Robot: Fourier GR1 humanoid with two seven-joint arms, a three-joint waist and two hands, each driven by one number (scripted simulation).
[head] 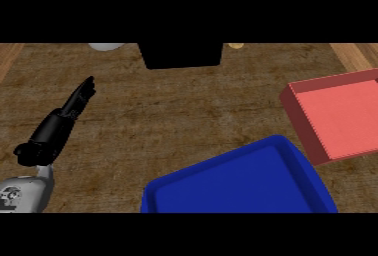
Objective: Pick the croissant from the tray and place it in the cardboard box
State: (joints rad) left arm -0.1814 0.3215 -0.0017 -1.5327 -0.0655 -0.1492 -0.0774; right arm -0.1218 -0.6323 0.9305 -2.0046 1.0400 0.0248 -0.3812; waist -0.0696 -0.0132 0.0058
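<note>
Croissant isn't visible anywhere, so can't tell where it sits. Left hand (70, 107) rests over the wooden counter (184, 110) with fingers straight, holding nothing; further right comes the blue tray (295, 165), then the red box (306, 130).

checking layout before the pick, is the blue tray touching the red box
Cannot tell. In the head view the blue tray meets the red box at one corner, maybe only overlapping.

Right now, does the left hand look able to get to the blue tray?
Probably yes. The left hand rests open at the left, fingers straight, and only bare counter lies between it and the blue tray; nothing blocks that path.
</note>
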